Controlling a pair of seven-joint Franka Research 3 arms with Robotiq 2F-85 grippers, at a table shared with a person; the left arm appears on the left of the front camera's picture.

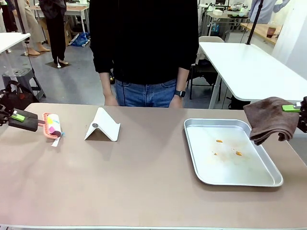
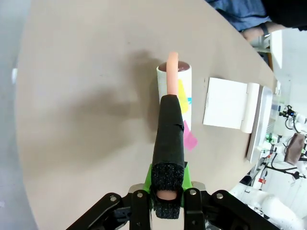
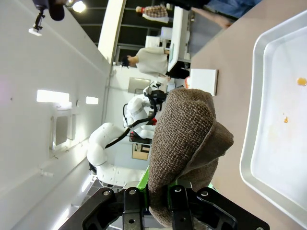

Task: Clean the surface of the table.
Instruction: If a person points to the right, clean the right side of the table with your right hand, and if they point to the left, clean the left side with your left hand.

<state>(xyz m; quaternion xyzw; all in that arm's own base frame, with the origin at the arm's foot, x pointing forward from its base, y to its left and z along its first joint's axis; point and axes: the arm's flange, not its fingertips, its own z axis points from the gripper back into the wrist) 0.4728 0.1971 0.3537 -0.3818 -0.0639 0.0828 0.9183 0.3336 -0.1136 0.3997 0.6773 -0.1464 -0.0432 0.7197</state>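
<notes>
Right fingers (image 1: 289, 108) hold cloth (image 1: 269, 120) aloft (left fingers (image 1: 18, 115): roller (image 1: 52, 125)).

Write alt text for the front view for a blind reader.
The robot's left hand grips a lint roller by its pink handle at the left end of the table, and its right hand holds a brown cloth by the far right corner of a silver tray. A white folded stand sits between them; a person in black stands opposite.

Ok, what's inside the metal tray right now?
A few small orange specks on the tray floor. The hanging brown cloth hides a bit of its right rim.
</notes>
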